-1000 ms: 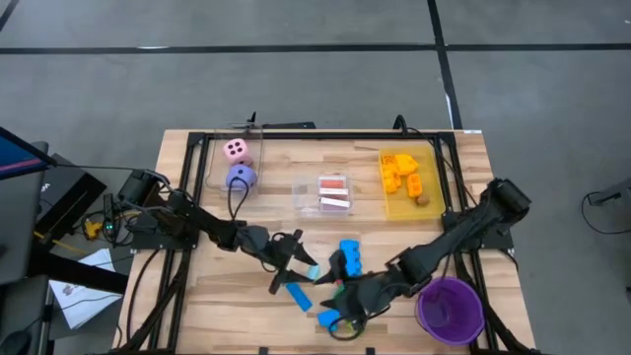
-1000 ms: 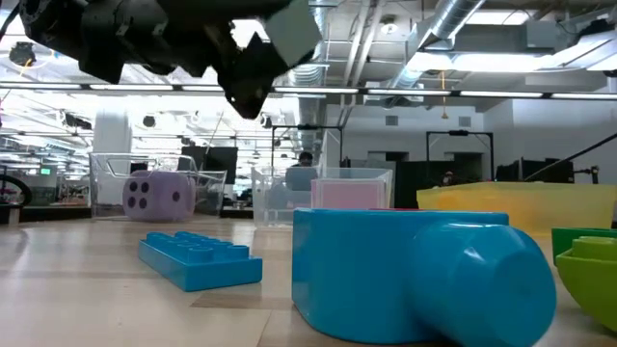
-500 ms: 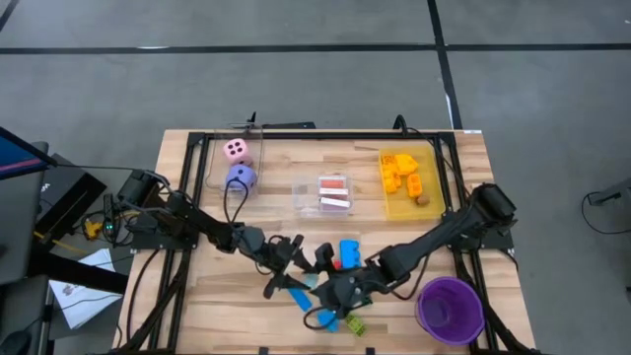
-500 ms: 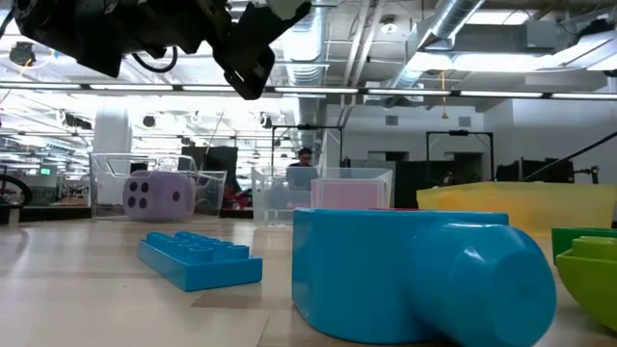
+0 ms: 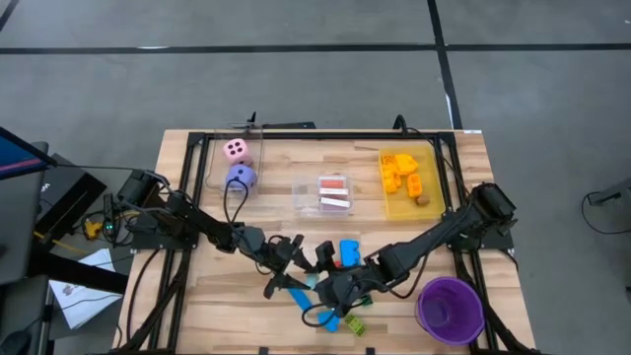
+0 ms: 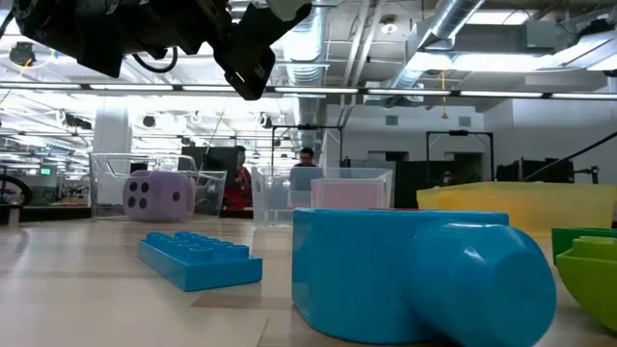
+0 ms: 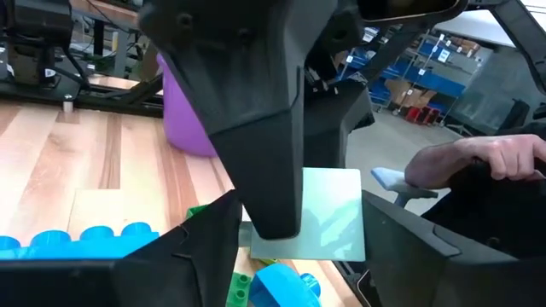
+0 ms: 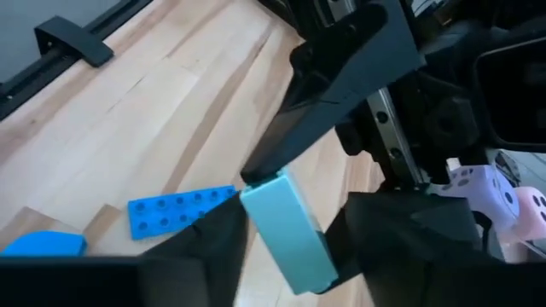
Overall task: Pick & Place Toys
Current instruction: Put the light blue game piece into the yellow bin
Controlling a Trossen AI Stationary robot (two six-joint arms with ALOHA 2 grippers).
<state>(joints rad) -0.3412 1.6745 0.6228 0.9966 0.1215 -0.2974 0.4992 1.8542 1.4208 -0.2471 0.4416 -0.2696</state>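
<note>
A light teal block (image 7: 320,217) (image 8: 290,230) hangs above the table's near middle, between my two grippers. My left gripper (image 5: 299,264) (image 7: 299,251) comes in level from the table's left and is shut on it. My right gripper (image 5: 323,285) (image 8: 286,251) slants down from the right and is closing on the same block. Below them lie a flat blue plate (image 8: 175,211) (image 6: 198,258), a blue brick (image 5: 349,250), a red piece (image 5: 335,263), a green brick (image 5: 355,325) and a big blue round piece (image 6: 415,275). My left gripper pinches the teal block between its two fingers, by the sides of one end (image 7: 341,243). It comes level from the table's left. The block is clear of the table. My right gripper's finger (image 7: 256,128) covers the far end. My right gripper has the teal block's other end (image 8: 299,256) between its two fingers, which slant down from the table's right. The block sticks out beyond them, tilted and clear of the table. The left gripper's finger (image 8: 328,111) meets its far end (image 8: 260,181).
A purple cup (image 5: 450,308) stands at the near right. At the back stand a yellow bin (image 5: 426,205) with orange bricks, a clear bin (image 5: 306,195) with cards, and a pink die (image 5: 236,150) and a purple die (image 5: 241,177). A person's hand (image 7: 486,158) shows beyond the table.
My right gripper has gone toward the table's left and a little down, up to my left gripper and the teal block held there. The block has stayed where it was, clear of the table.
</note>
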